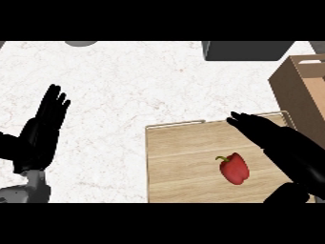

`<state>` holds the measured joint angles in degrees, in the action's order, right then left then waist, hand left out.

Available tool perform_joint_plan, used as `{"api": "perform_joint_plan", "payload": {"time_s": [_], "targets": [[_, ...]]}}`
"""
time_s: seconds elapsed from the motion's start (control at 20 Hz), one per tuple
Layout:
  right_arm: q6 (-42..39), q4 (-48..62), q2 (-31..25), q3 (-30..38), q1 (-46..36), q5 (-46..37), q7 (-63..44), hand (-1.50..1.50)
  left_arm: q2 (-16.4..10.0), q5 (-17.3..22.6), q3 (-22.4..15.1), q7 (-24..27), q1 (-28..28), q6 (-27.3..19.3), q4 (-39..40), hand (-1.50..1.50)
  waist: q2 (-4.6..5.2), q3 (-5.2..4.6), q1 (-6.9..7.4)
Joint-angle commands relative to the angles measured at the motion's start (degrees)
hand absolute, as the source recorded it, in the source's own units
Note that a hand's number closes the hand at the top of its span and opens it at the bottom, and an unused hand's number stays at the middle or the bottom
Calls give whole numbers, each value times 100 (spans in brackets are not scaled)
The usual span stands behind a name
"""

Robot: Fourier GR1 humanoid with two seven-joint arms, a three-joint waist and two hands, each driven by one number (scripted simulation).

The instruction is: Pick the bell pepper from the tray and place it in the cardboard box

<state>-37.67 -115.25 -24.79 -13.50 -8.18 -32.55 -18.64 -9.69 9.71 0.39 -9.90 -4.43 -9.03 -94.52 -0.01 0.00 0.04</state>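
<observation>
Bell pepper (234,167) on tray (179,157), just left of straight-fingered, empty right hand (286,143); stem and long axis toward tray's far-left corner

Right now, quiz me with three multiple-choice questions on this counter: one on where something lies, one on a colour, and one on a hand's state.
1. Where is the bell pepper?
A. on the wooden tray
B. in a bowl
C. on the floor

2. What colour is the bell pepper?
A. green
B. yellow
C. red

3. How is the right hand?
A. curled round the bell pepper
B. open, fingers straight, over the wooden tray
C. out of view

Answers:
1. A, it lies on the tray's boards.
2. C, its skin is red.
3. B, its straight fingers hold nothing.
</observation>
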Motion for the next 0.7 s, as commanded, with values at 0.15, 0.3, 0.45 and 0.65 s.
{"api": "perform_joint_plan", "payload": {"time_s": [0.15,0.3,0.45,0.65], "targets": [[286,132,436,-325,155,-853,134,-150,112,-77,77,247,-226,249,499,0,2,-1,-12],[167,730,153,244,-56,-798,859,-150,179,-293,8,-365,-293,-99,-38,0,2,0,0],[380,512,492,-261,371,-1201,683,-150,70,-52,224,-194,75,223,-242,0,-3,0,2],[219,942,363,-7,264,-1248,1113,-150,313,-307,90,-14,-93,85,69,0,1,0,-6]]}}
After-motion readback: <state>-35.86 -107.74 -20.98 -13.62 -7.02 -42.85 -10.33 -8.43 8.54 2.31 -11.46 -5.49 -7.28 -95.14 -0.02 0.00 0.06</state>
